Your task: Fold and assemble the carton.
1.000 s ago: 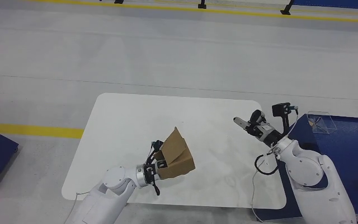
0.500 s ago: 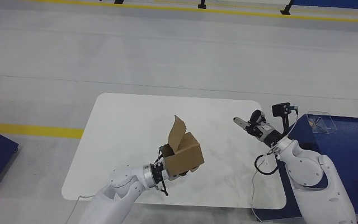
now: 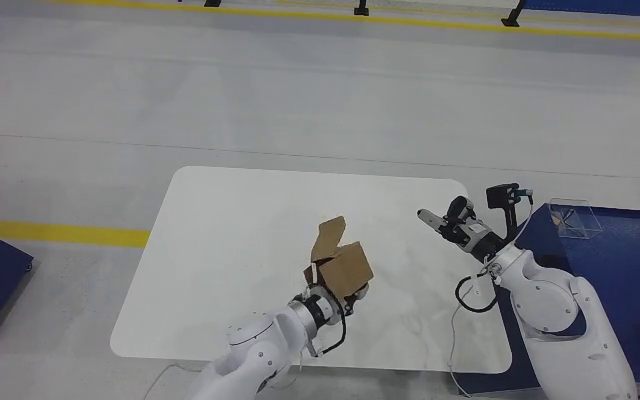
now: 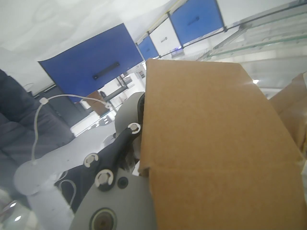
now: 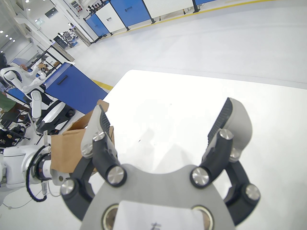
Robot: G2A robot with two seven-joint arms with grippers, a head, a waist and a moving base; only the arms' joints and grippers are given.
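Left hand (image 3: pixel 324 291) is gripping the carton (image 3: pixel 342 264) over the desk (image 3: pixel 230 230), toward 6 o'clock, with one flap standing up. Right hand (image 5: pixel 163 105), fingers spread apart, is hovering at 3 o'clock, well apart from the carton.

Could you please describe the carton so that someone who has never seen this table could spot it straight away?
Look at the white table with rounded corners. Near its middle, toward the robot's edge, the left gripper holds the carton. It is the only brown cardboard thing there, an open box with one flap sticking up.
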